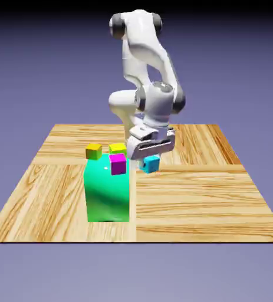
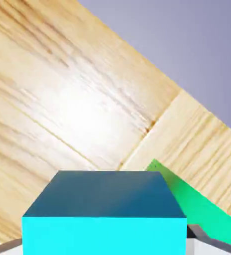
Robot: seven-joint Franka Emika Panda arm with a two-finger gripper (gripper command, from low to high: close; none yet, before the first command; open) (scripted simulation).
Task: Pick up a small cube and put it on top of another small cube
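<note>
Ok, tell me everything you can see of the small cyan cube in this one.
The small cyan cube is plain, smooth and single-coloured, with sharp edges and no markings. It sits between the fingertips of the gripper, shut on it, and looks lifted clear of the wooden table. In the exterior view it hangs just right of the big green block. In the hand view it fills the bottom, its top face shaded darker.

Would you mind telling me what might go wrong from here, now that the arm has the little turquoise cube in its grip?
1. The claw holds the turquoise cube close beside the big green block; moving sideways could bump it.
2. The magenta cube sits atop that block near its edge; a knock might push it off.
3. In the hand view the turquoise cube fills the bottom edge, hiding what lies beneath, so lining up a placement may be hard.
</note>
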